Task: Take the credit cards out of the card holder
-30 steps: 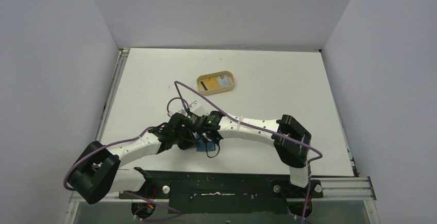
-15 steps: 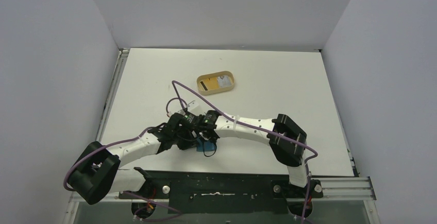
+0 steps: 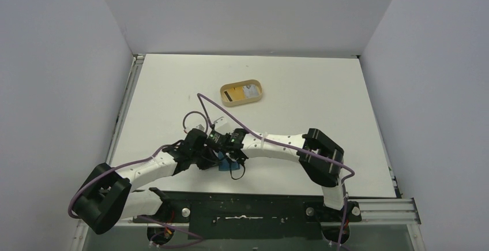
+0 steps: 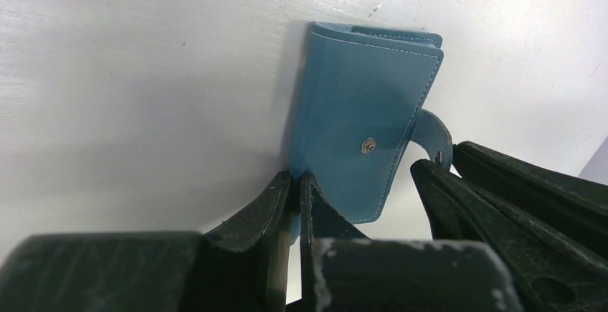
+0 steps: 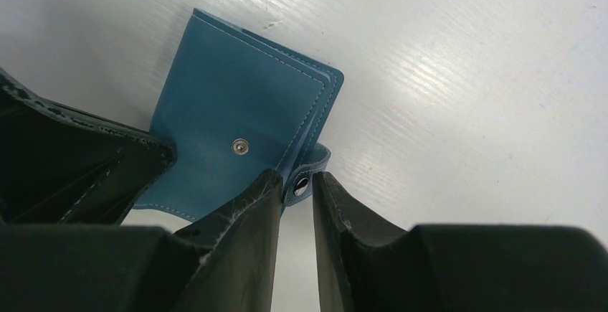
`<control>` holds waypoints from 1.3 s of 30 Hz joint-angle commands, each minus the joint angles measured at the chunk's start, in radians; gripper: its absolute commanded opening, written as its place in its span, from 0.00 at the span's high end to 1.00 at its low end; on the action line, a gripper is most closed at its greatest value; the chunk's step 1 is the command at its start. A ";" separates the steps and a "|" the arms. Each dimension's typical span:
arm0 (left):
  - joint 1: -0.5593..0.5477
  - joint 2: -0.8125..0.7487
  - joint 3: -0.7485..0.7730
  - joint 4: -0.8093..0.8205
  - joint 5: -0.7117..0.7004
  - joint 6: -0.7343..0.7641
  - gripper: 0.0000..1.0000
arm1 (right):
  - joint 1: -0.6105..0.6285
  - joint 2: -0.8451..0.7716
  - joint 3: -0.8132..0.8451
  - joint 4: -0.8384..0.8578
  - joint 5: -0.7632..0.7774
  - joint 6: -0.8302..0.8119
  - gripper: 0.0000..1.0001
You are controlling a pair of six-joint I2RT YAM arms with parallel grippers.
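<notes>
The small teal-blue folded leather card holder (image 4: 362, 122) lies shut on the white counter (image 4: 129, 75); light and limp, it probably flexes; the left hand (image 4: 295, 190) pinches its near corner, the right hand (image 5: 296, 190) is closing on the snap tab (image 5: 310, 172).

Bright, even light from above; soft shadows under the arms. Sharp overhead; in wrist views blurred near fingers (image 4: 279, 211), mild glare on surface (image 5: 466, 75).
</notes>
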State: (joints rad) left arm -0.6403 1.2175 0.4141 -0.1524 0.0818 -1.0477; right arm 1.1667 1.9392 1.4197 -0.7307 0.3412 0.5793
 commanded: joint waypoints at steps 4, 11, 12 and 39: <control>0.004 -0.006 -0.020 -0.034 -0.023 0.008 1.00 | -0.006 -0.041 -0.020 0.023 0.046 0.030 0.76; 0.004 -0.003 -0.016 -0.033 -0.023 0.009 1.00 | -0.006 -0.051 -0.018 0.033 0.048 0.025 0.76; 0.004 -0.002 -0.015 -0.034 -0.022 0.010 1.00 | -0.006 -0.055 -0.017 0.033 0.051 0.023 0.76; 0.004 0.004 -0.010 -0.038 -0.013 0.015 1.00 | -0.006 -0.088 -0.024 0.034 0.065 0.025 0.79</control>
State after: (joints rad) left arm -0.6395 1.2160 0.4103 -0.1482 0.0837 -1.0573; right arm 1.1648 1.9194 1.3968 -0.7120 0.3626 0.5957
